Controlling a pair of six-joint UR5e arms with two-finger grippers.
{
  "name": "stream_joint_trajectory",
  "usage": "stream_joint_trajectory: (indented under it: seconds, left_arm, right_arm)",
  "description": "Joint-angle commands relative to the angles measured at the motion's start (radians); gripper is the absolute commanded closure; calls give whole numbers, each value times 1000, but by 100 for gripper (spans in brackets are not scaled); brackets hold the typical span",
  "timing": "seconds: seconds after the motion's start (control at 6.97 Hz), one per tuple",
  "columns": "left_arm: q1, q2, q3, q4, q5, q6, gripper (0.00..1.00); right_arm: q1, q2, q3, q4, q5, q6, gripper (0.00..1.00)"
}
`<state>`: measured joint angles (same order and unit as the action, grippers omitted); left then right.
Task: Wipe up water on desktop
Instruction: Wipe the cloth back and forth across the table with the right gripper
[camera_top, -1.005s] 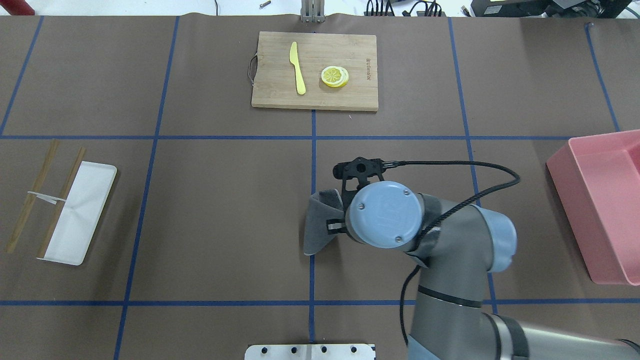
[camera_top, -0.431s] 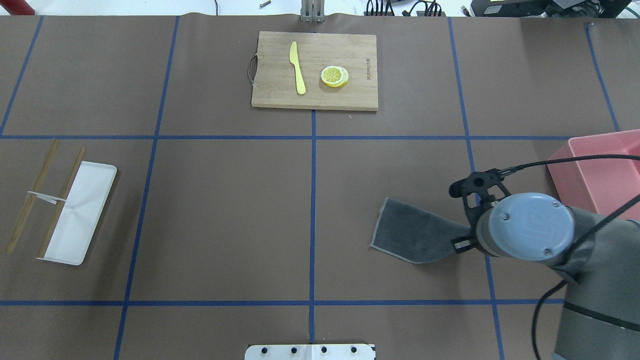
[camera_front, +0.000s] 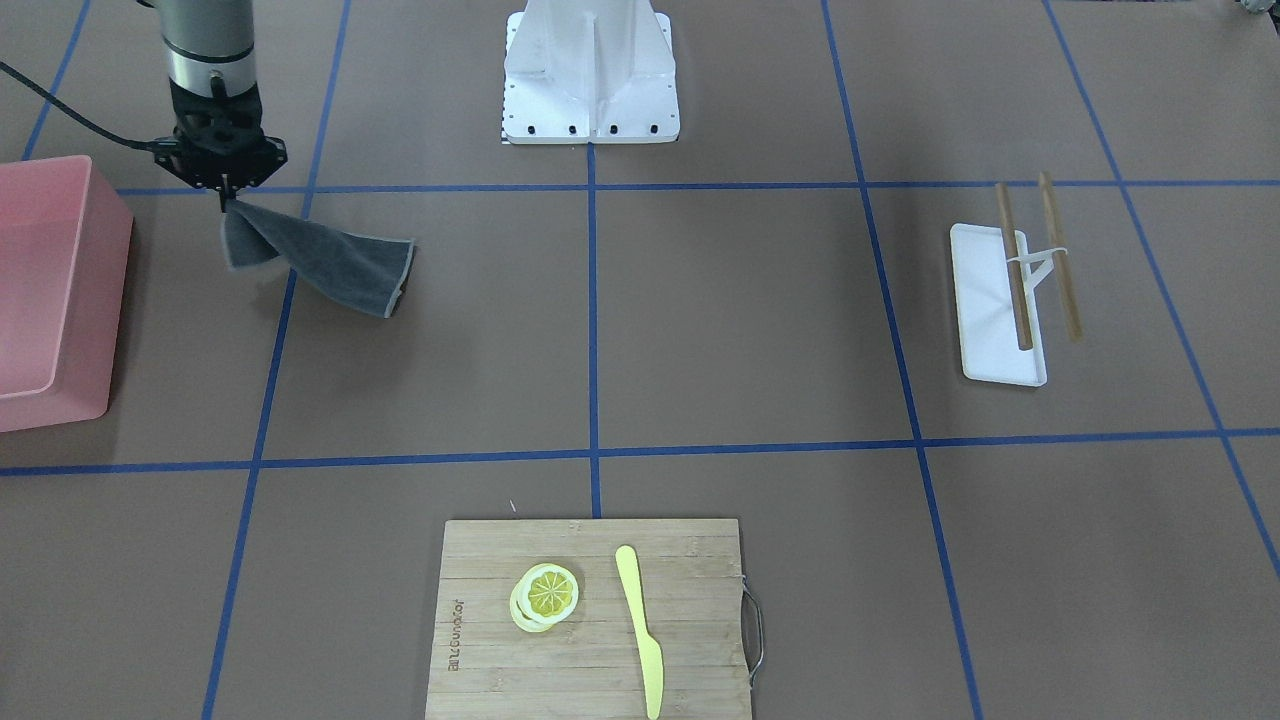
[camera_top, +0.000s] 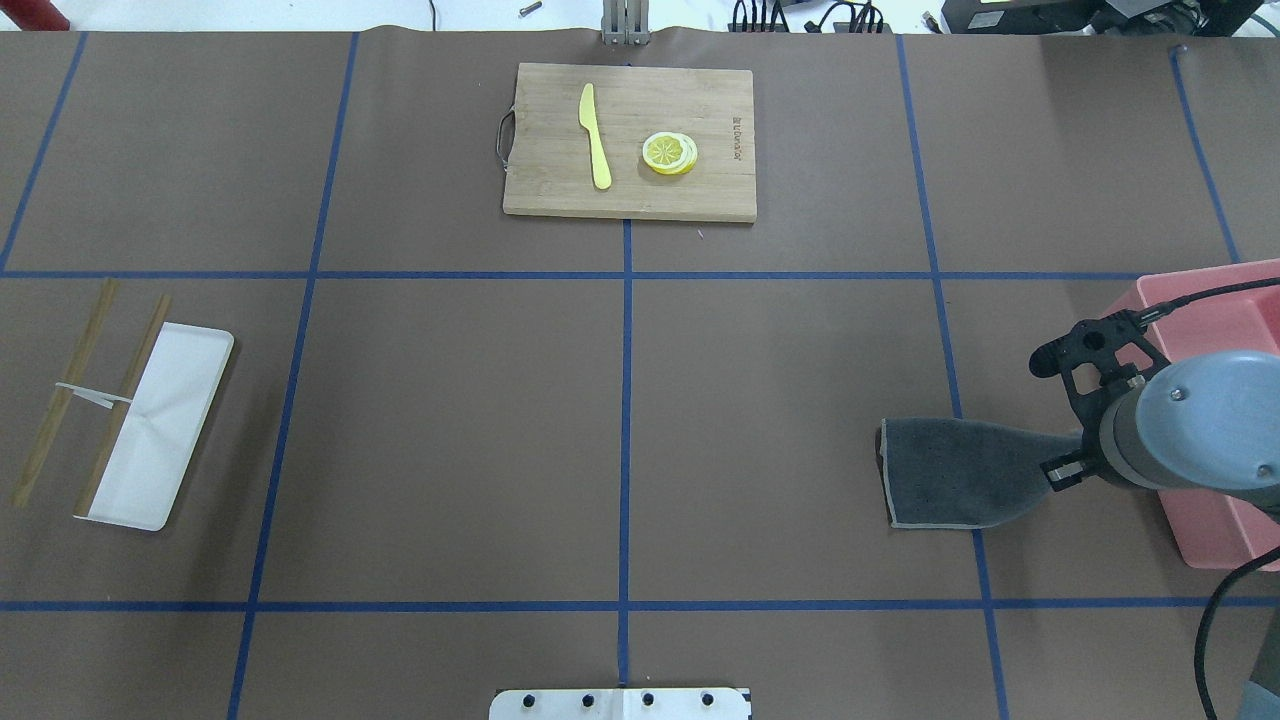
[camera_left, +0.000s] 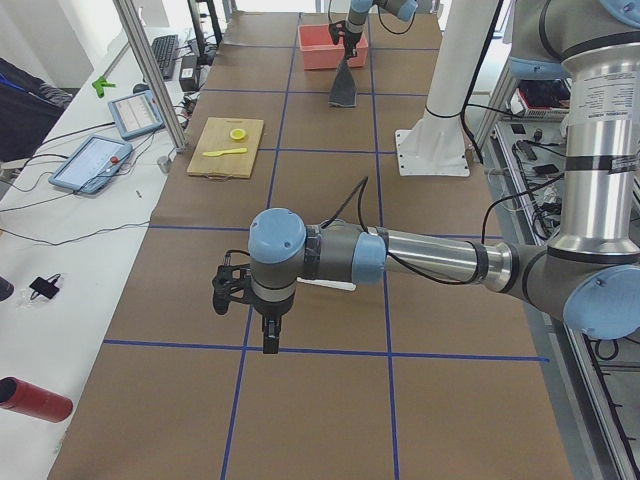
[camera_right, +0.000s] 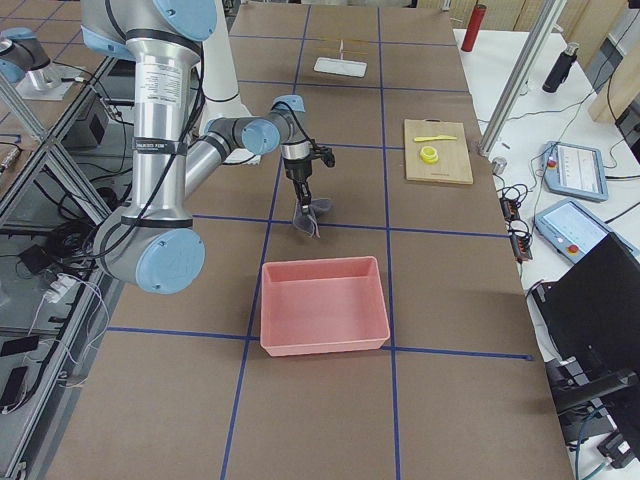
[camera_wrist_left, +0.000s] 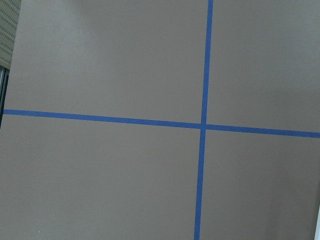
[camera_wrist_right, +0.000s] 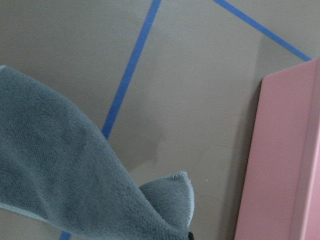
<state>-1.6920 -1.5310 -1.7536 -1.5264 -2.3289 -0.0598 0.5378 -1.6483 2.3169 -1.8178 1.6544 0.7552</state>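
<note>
The desktop (camera_top: 450, 420) is a matte brown surface with a blue tape grid; I see no water on it. My right gripper (camera_front: 228, 202) is shut on one corner of a grey cloth (camera_top: 950, 472), just left of the pink bin. The cloth trails from it, its free end lying on the desktop (camera_front: 330, 265). The cloth also shows in the exterior right view (camera_right: 310, 215) and fills the lower left of the right wrist view (camera_wrist_right: 60, 165). My left gripper (camera_left: 270, 342) hangs over bare desktop far from the cloth, seen only in the exterior left view; I cannot tell its state.
A pink bin (camera_top: 1205, 330) stands at the right edge, close to my right wrist. A bamboo cutting board (camera_top: 630, 140) with a yellow knife and lemon slices lies at the far middle. A white tray (camera_top: 160, 430) with two wooden sticks lies at the left.
My right gripper has dragged the cloth from the table's middle to the right, up to the pink bin. The cloth has spread out flatter behind it.
</note>
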Motion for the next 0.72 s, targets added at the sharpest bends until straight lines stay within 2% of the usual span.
stream_joint_trajectory:
  seconds: [0.0, 0.43, 0.57]
  left_arm:
    - [0, -1, 2, 0, -1, 0, 1]
    - [3, -3, 5, 2, -1, 0, 1]
    - [5, -1, 5, 2, -1, 0, 1]
  right_arm:
    - [44, 103, -1, -5, 63, -25, 100]
    - [112, 359, 1, -23, 174, 2, 100]
    - [196, 424, 1, -93, 255, -2, 100]
